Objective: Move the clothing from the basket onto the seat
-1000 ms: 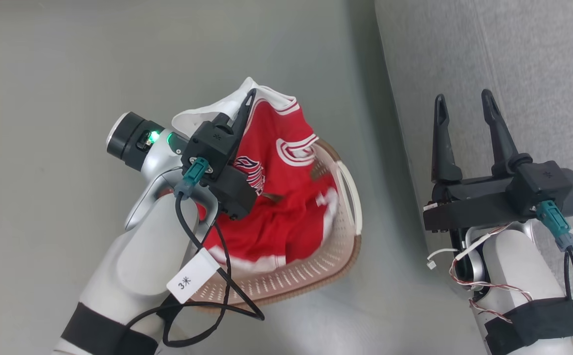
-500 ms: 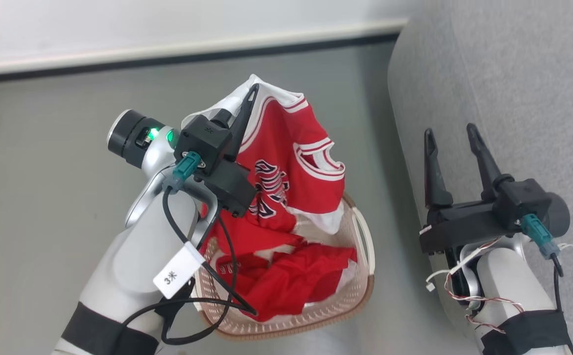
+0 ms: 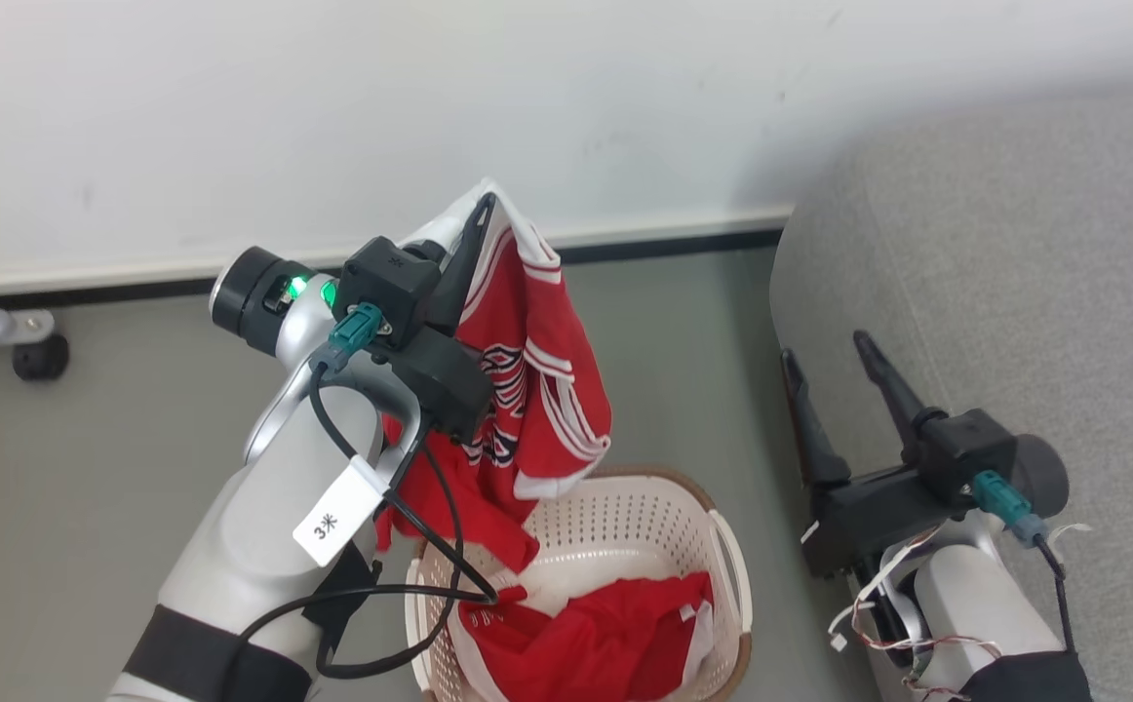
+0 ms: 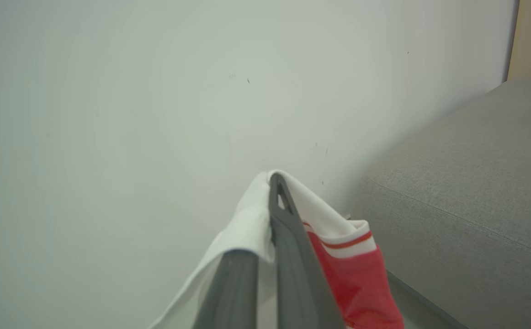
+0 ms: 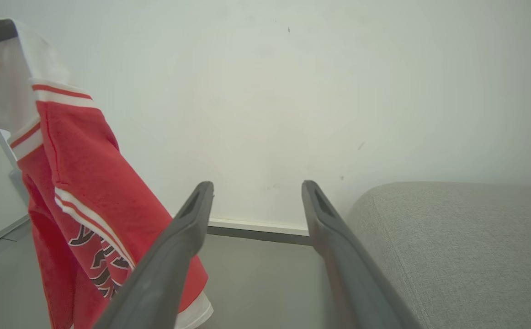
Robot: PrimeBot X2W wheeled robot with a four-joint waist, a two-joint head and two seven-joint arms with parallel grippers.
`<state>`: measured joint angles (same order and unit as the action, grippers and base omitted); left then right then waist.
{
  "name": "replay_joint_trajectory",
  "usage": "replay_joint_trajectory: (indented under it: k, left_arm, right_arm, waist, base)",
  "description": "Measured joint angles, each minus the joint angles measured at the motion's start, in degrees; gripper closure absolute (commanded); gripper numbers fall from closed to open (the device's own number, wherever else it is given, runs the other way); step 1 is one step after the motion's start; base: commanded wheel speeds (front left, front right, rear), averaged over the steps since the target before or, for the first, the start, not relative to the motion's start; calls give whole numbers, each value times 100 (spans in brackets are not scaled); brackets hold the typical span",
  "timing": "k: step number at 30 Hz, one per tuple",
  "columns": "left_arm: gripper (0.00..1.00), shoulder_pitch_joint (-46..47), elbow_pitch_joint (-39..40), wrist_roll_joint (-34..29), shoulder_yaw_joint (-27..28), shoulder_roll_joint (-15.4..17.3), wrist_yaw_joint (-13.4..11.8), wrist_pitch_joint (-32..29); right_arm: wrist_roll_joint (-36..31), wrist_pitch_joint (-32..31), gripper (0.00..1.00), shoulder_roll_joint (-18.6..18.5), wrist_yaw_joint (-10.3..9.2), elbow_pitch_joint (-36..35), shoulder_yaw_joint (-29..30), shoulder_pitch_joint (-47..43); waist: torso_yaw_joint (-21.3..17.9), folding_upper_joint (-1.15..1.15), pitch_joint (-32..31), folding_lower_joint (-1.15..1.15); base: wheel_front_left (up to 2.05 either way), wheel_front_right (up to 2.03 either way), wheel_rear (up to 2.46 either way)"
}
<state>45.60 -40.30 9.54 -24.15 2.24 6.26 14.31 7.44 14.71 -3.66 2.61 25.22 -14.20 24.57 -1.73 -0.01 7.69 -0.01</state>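
The red lettered jersey [image 3: 537,390] hangs from the left gripper [image 3: 482,205], whose fingers are pinched shut on only its white shoulder edge. Its hem trails below the gripper into the basket [image 3: 727,546], where the second garment [image 3: 615,634] lies. So thin a pinch could slip, or the hem could snag the rim, on the swing to the seat [image 3: 1015,292] beside the right gripper [image 3: 825,346], which is spread and empty.

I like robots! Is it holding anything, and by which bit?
The left gripper is shut on the red jersey, pinching its white edge. The right gripper is open, holding nothing.
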Motion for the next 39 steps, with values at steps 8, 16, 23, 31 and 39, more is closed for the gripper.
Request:
replay_joint_trajectory:
  k: [8,16,23,31,39]
  left_arm:
    - [100,-65,-367,107,-84,-12,30,-5]
    - [100,-235,-365,219,-381,-14,31,-73]
    - [100,-259,-108,522,-848,-21,9,-223]
    - [100,-271,305,877,-1340,-16,-126,-413]
    - [100,-286,668,1204,-1798,-9,-275,-575]
  right_arm:
    - [-37,0,0,5,266,437,-481,-52]
    - [-78,0,0,11,398,766,-1088,-57]
    - [-134,0,0,22,445,1248,-1613,-28]
    - [-81,0,0,21,446,1679,-2013,265]
    - [92,0,0,30,448,1983,-2520,659]
  waist:
    - [47,0,-607,0]
    - [84,0,-1087,0]
    - [159,0,-1421,0]
    - [298,1,-1564,0]
    - [449,1,-1579,1]
  base:
    - [0,0,0]
    - [0,0,0]
    - [0,0,0]
    - [0,0,0]
    - [0,0,0]
